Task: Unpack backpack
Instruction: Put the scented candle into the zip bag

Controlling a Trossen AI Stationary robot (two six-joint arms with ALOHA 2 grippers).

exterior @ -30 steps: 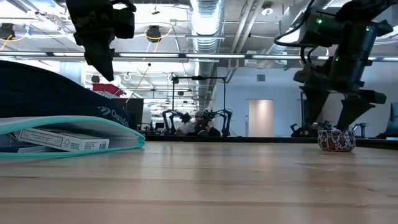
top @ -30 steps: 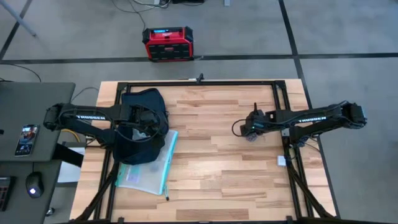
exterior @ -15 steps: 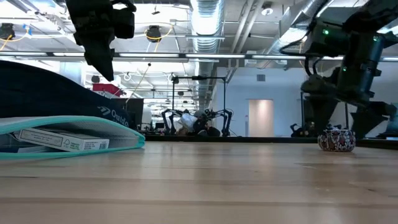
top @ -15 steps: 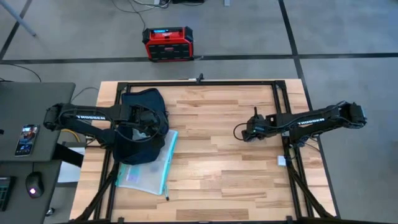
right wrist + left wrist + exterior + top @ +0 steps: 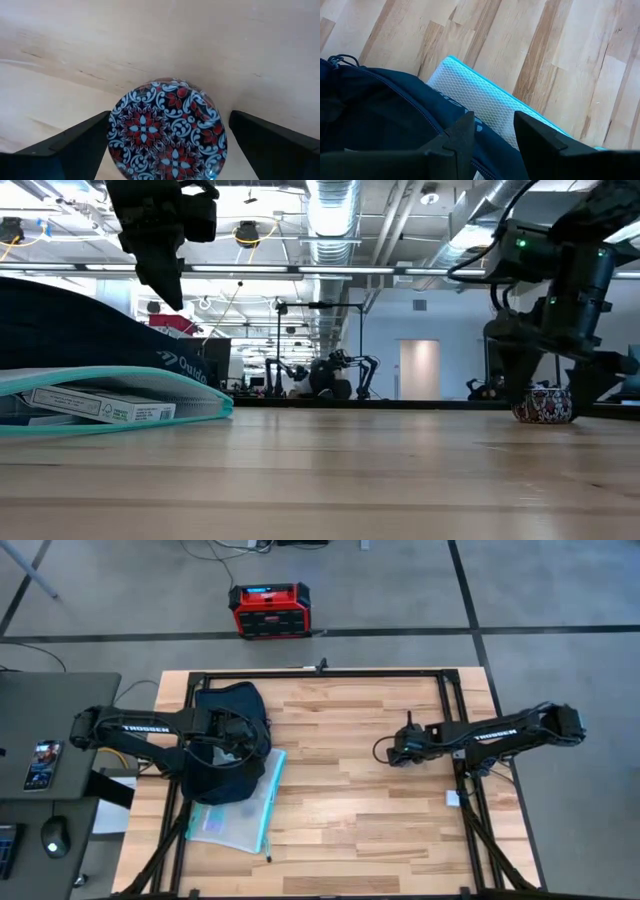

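My right gripper (image 5: pixel 167 145) spread wide around a round red-and-white patterned trinket (image 5: pixel 167 132) on the wooden table (image 5: pixel 340 790), my left gripper (image 5: pixel 492 137) parted, empty, over the dark navy fabric backpack (image 5: pixel 225 745) at the table's far-left side.

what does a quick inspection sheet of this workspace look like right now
surface: wooden table on a black frame.
job's things: backpack lies at the table's left side, partly over a teal-edged mesh pouch that holds a white box.
clutter: patterned round paperweight rests on the wood at the right.
grippers: left tool open above the backpack's edge; right tool open, fingers on either side of the paperweight, not touching.
cables: wires on the floor beyond the table.
surroundings: red-black box on the floor; desk with phone and mouse to the left.
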